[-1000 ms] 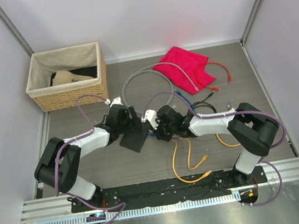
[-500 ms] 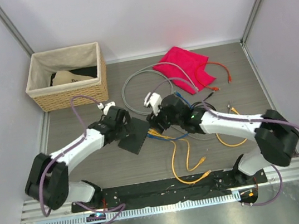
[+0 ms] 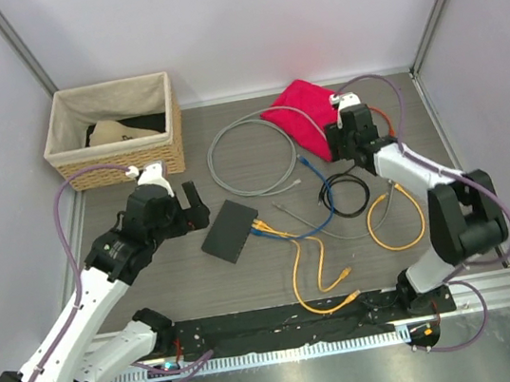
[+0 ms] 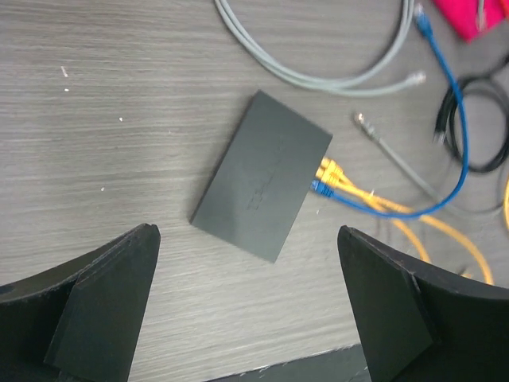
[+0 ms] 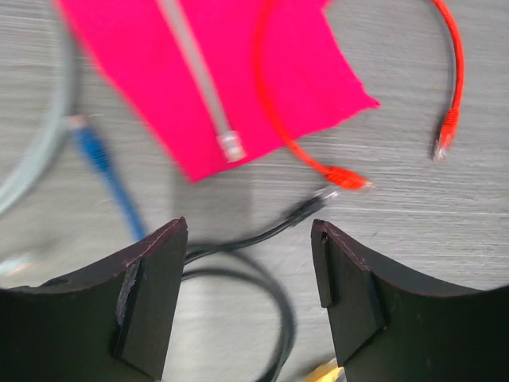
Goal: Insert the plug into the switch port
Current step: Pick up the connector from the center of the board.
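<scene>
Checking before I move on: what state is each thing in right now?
switch: lying flat, two yellow plugs and a blue plug in its sockets
left fingers: open, empty
right fingers: open, empty
black cable: coiled, end unplugged
red cable: loose, both ends free

Switch (image 4: 262,177) sockets out of sight

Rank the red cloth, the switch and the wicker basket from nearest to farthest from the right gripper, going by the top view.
1. The red cloth, right beside the right gripper, toward the back.
2. The switch, mid-table, off to the left in this view.
3. The wicker basket, in the far back-left corner.
</scene>
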{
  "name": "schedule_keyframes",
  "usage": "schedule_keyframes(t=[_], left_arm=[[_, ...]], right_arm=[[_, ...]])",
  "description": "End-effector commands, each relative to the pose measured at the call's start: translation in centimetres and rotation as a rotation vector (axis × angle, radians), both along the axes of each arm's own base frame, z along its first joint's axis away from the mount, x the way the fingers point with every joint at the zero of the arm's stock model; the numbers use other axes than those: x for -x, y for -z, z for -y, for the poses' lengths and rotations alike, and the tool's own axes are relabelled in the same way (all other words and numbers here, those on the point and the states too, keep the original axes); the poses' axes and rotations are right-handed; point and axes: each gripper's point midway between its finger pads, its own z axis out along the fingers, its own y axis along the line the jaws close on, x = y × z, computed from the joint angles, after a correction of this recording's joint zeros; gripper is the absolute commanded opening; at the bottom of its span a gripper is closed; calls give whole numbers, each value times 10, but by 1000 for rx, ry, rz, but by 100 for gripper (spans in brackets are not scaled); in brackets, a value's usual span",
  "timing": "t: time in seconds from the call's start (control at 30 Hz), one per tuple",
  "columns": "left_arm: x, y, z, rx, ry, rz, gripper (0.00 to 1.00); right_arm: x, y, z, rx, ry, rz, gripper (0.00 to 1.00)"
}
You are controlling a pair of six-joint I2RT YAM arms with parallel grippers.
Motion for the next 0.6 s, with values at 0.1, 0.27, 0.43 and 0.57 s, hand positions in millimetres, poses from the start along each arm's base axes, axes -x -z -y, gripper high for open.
schedule_keyframes(t=[0.1,0.27,0.43,0.57], left_arm=[[11,19,2,-97,164,-1,100],[9,27,-6,-109,139,-27,100],[9,30,-7,-99,141,-42,100],[8,31,-7,-92,138,-46,100]], right_arm=[[-70,15,40,41,37,-7,63],[-99,47,40,26,-64,-87,51],[-105,66,33,-9,-128,-161,40],[-97,78,25,-50,-172,-220,36]])
